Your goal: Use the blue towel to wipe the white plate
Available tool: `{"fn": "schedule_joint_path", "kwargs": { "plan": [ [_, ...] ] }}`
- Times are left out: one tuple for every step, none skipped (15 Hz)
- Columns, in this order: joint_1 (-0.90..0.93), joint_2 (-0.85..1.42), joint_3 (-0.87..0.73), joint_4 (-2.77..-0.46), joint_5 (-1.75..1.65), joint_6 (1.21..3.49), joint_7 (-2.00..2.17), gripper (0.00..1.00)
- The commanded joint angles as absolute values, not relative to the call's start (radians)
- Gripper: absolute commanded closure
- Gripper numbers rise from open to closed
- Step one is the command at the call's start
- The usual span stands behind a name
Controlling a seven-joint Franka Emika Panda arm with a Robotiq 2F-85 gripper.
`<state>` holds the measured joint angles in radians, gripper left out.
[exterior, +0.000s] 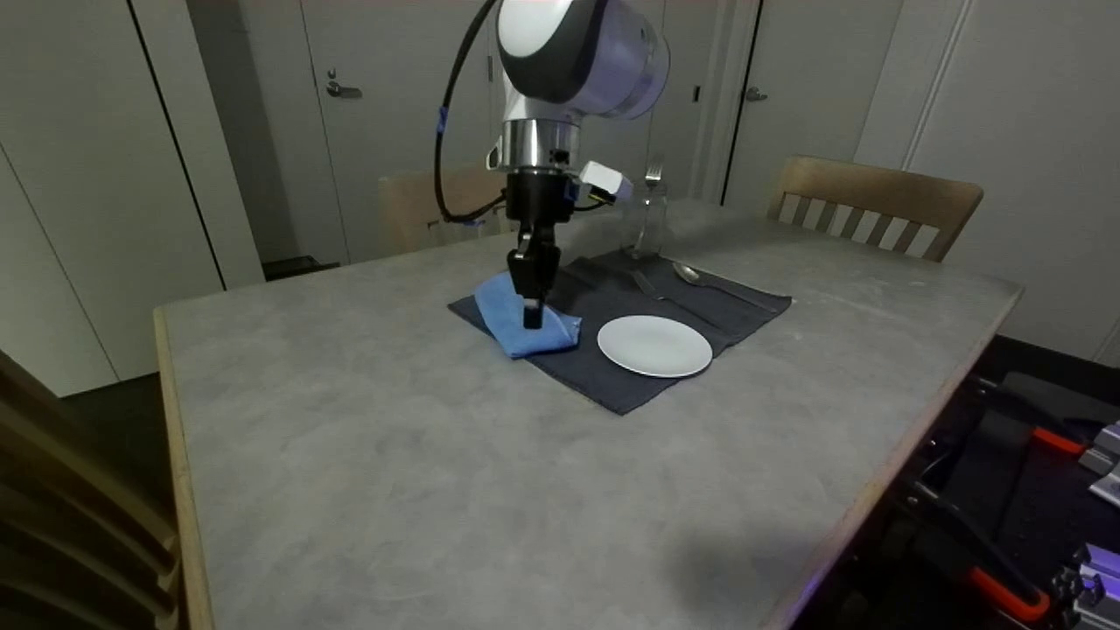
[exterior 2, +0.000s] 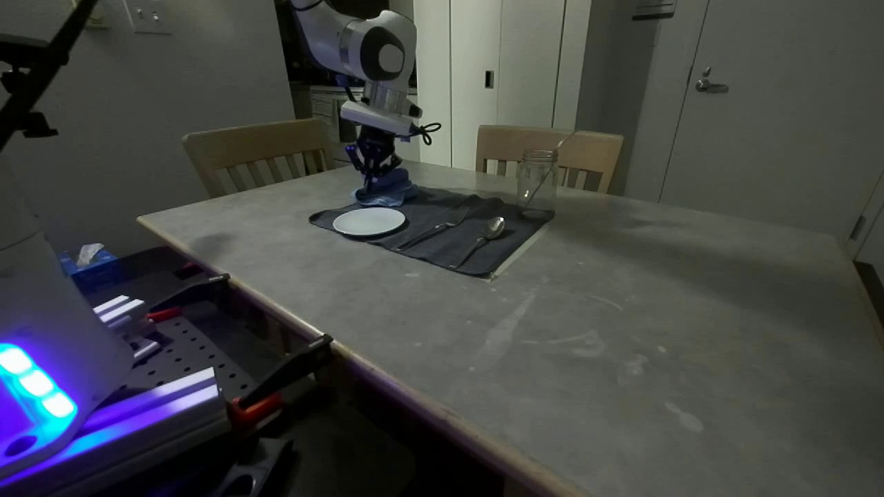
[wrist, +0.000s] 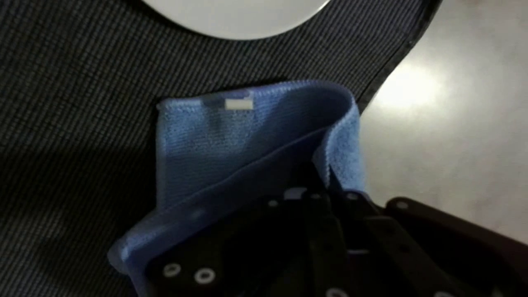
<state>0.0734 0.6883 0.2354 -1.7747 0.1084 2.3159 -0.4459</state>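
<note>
Both exterior views: grey table [exterior: 367, 455] among wooden chairs [exterior: 875, 182], pale doors [exterior: 407, 157] behind, jaws tight on blue towel [exterior: 510, 331]

In an exterior view I looked down across the table [exterior: 402, 472] at the gripper [exterior: 532, 319], well off, a door [exterior: 394, 131] beyond it. In an exterior view the robot's base [exterior 2: 41, 310] loomed near, the gripper far past it. The white plate [exterior: 654, 346] near the gripper showed in both exterior views. The wrist view peered down past the gripper, close over the blue towel [wrist: 198, 144].
</note>
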Motion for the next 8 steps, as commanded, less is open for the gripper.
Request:
{"fn": "schedule_joint_path", "kwargs": {
  "plan": [
    [0.063,0.586,0.252,-1.886,0.090,2.344,-0.463,0.99],
    [0.062,0.568,0.255,-1.902,0.091,2.344,-0.468,0.99],
    [0.063,0.547,0.257,-1.917,0.090,2.343,-0.473,0.99],
    [0.064,0.529,0.260,-1.933,0.090,2.346,-0.481,0.99],
    [0.065,0.510,0.263,-1.947,0.090,2.342,-0.488,0.99],
    [0.065,0.488,0.267,-1.964,0.092,2.338,-0.496,0.99],
    [0.066,0.468,0.269,-1.981,0.092,2.337,-0.503,0.99],
    [0.065,0.447,0.272,-2.001,0.094,2.336,-0.513,0.99]
  ]
}}
